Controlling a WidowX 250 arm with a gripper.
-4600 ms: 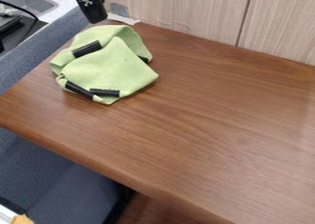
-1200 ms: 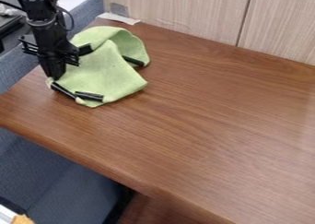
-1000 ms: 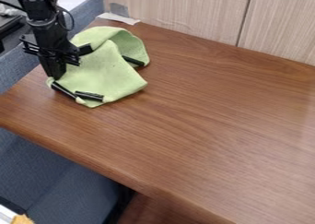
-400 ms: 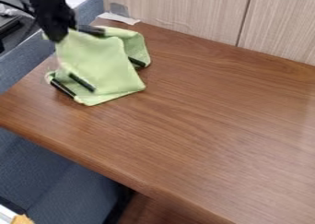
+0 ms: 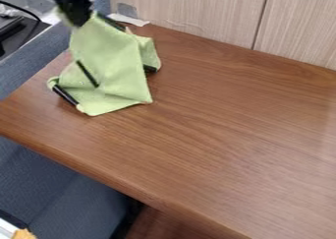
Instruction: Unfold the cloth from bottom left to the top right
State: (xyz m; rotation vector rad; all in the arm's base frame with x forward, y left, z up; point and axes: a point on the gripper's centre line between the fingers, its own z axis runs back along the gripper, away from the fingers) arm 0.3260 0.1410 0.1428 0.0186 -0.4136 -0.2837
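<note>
One green cloth [image 5: 111, 58], top end raised w/ jaws (rest on tbl [image 5: 230, 125]).

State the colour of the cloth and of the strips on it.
The cloth is light green with black strips, seen in the camera view.

You have open tabletop [image 5: 230, 134] to the right of the cloth [image 5: 108, 75] and in front of it, a broad passage at low height. The raised cloth obstructs you at the table's back left, sloping down from the gripper [image 5: 80, 19]. The wall [image 5: 197, 12] bounds your reach along the back edge. Beyond the left edge, you meet the blue backrest [image 5: 29, 68].
</note>
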